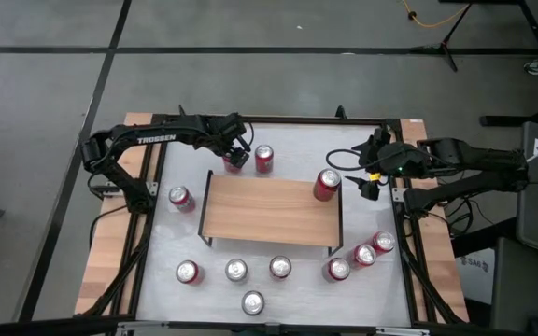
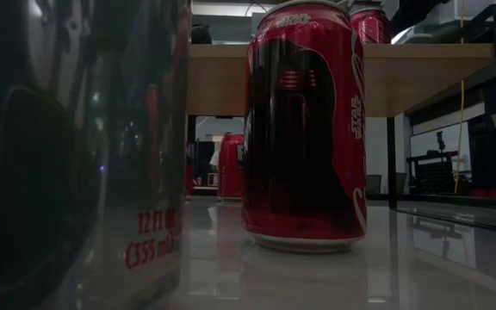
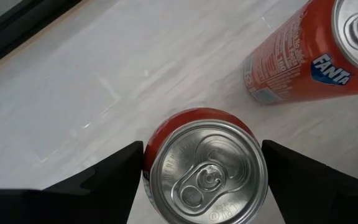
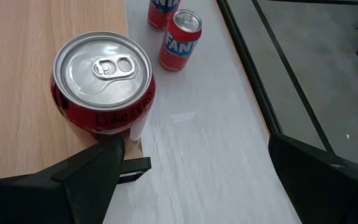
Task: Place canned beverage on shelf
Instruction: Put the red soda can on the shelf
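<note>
- The left gripper [image 3: 204, 180] has its two dark fingers [image 3: 104, 180] spread wide, one on each side of a red can [image 3: 205, 168] that stands upright on the white table [image 1: 278, 289]. Whether the fingers touch the can I cannot tell; they do not seem to press it yet.
- In the high view this left gripper [image 1: 238, 149] is over the can at the back of the table, behind the left back corner of the shelf [image 1: 269, 210]. An orange Fanta can [image 1: 264, 159] stands just beside it.
- The right gripper [image 1: 370, 182] also has its fingers [image 4: 86, 180] spread, and it holds nothing. It is just beside the right end of the shelf.
- One red cola can [image 1: 326, 185] stands upright on the wooden top, at the right back corner, close to the edge.
- My judgement: one can is already placed and the right arm has let it go. The left arm seems ready to grip the next can.
- Many cans are still on the table: one lone can [image 1: 180, 197] to the left of the shelf and a group [image 1: 280, 269] in front of it. So most of the work is left.
</note>
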{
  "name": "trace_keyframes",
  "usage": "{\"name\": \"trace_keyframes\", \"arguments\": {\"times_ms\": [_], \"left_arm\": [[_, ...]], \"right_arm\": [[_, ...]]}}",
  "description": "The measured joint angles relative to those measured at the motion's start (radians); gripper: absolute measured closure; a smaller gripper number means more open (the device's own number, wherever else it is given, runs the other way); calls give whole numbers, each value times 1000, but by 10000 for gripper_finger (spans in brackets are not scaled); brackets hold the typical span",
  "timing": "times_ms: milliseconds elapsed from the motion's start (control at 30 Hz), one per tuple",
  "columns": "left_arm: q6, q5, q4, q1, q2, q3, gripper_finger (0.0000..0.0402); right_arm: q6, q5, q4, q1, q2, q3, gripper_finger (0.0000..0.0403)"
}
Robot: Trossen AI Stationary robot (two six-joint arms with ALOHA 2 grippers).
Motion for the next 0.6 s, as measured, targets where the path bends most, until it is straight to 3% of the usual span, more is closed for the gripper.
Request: {"name": "trace_keyframes", "arguments": {"times_ms": [600], "left_arm": [[41, 11, -27, 20, -1, 0, 124]], "right_arm": [[0, 0, 0, 0, 0, 0, 15]]}}
